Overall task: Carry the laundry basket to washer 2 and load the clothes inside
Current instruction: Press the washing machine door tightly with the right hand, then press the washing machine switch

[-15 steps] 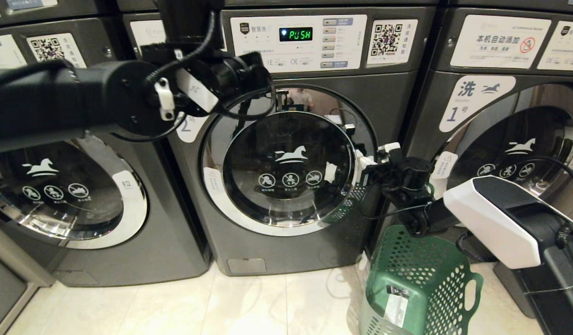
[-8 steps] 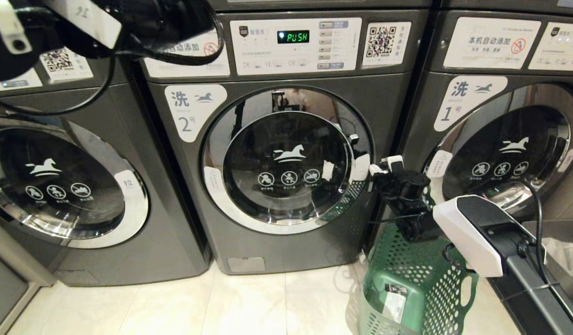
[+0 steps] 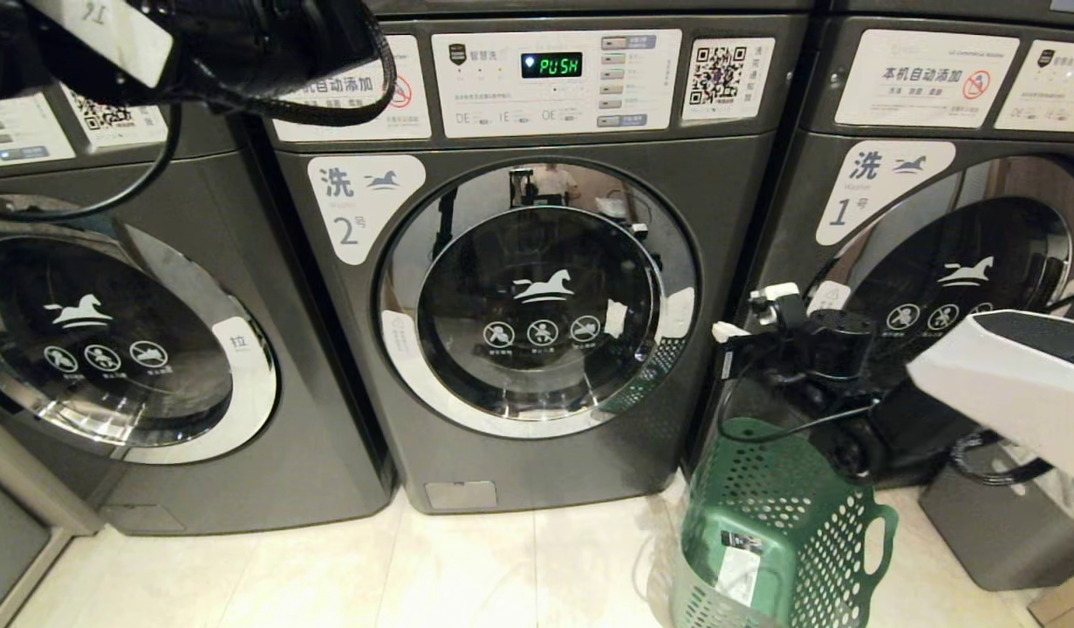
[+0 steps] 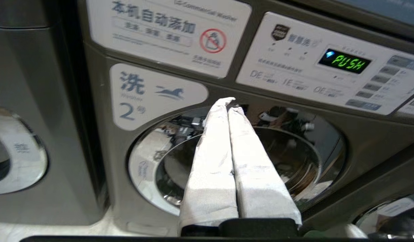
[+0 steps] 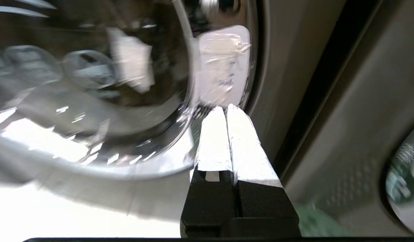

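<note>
Washer 2 [image 3: 537, 296] sits centre in the head view, round door shut, white label with the numeral 2 [image 3: 362, 205] at its upper left, green PUSH display [image 3: 552, 64] lit on the panel. Washer 1 [image 3: 938, 262] stands just right of it, a third washer [image 3: 126, 349] on the left. The laundry basket [image 3: 781, 532] stands on the tiled floor [image 3: 414, 576] at the lower right corner of washer 2, in front of the gap between washers 2 and 1; its inside is visible from here, and no clothes can be made out. Right claw [image 3: 744, 316] hovers above the basket, just beside the door's right edge, fingers pressed together, holding nothing; the right wrist view is blurred but shows the tips [image 5: 223, 134] near the chrome rim, apparently not touching. Left claw [image 4: 227, 104] is raised high at the left, fingers closed and empty, pointing toward the washer 2 front near its label. A grey bin [image 3: 999, 523] sits on the floor at far right.
</note>
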